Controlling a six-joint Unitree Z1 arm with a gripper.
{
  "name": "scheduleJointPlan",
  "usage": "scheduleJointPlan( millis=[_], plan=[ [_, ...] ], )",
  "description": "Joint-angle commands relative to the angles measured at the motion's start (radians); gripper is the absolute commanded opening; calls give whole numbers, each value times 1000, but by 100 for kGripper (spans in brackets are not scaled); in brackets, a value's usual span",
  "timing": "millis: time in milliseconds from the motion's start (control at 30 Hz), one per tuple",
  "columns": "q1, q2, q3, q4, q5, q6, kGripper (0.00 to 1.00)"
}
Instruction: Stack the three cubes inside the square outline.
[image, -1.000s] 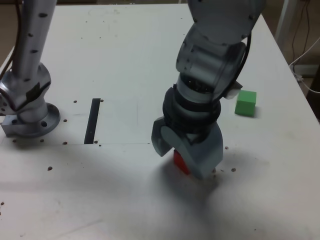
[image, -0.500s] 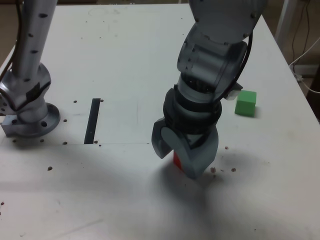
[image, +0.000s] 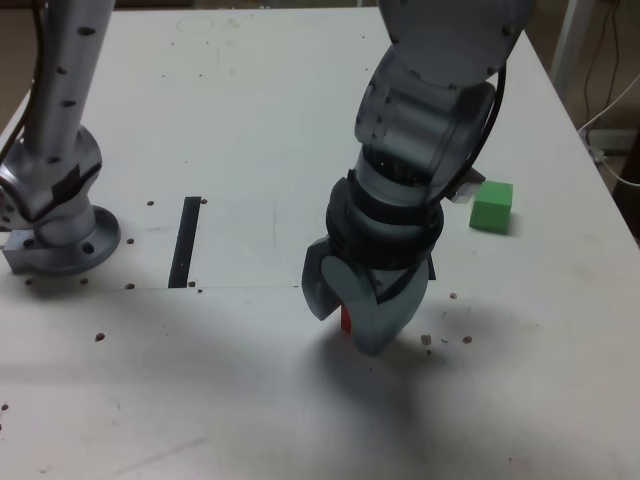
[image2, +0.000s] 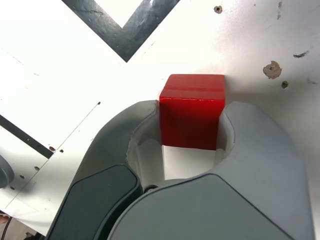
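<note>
Exterior view: the grey two-jawed gripper (image: 352, 312) points down at the white table (image: 240, 110), and its bulk hides nearly all of the small matte red cube (image: 345, 318); only a thin red sliver shows between the grey fingers (image: 322, 285). Whether the cube rests on the table or is lifted clear cannot be told from here.

Wrist view: the red cube (image2: 192, 111) sits between the two pale grey fingers (image2: 255, 145), both side faces touching the inner pads. The fingers are closed down to the cube's width and grip it. The cube's far end stands out past the fingertips; its near end is partly masked by the jaw hollow.

A corner of a thick black square outline (image2: 122, 25) appears in the wrist view, beyond the cube and apart from it. Most of the outline is cut off by the frame edge. In the exterior view only a small bit of the outline is seen, just right of the gripper, the rest presumably behind the arm. Nothing is seen inside the visible part.

The small matte green cube (image: 491, 205) lies on the table well toward the exterior view's right, apart from the gripper, its near corner slightly overlapped by the arm. A thin black straight strip (image: 186, 242) lies on the exterior view's left, near the grey arm base (image: 60, 225).
</note>
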Motion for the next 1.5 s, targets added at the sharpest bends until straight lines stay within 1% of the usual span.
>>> scheduleJointPlan(
  millis=[0, 100, 267, 400, 500, 700, 967, 1133, 1467],
  plan=[
    [-2, -1, -4, 10, -2, -4, 20],
    [1, -16, -12, 34, 2, -35, 20],
    [29, -54, -41, 105, 6, -135, 20],
    [84, -78, -68, 160, -2, -203, 20],
    [130, -88, -80, 176, -15, -245, 21],
    [217, -93, -90, 169, -47, -302, 21],
    [290, -79, -97, 136, -66, -372, 21],
    [316, -66, -87, 124, -82, -394, 21],
    [342, -17, -83, 115, -92, -384, 21]
  ],
)
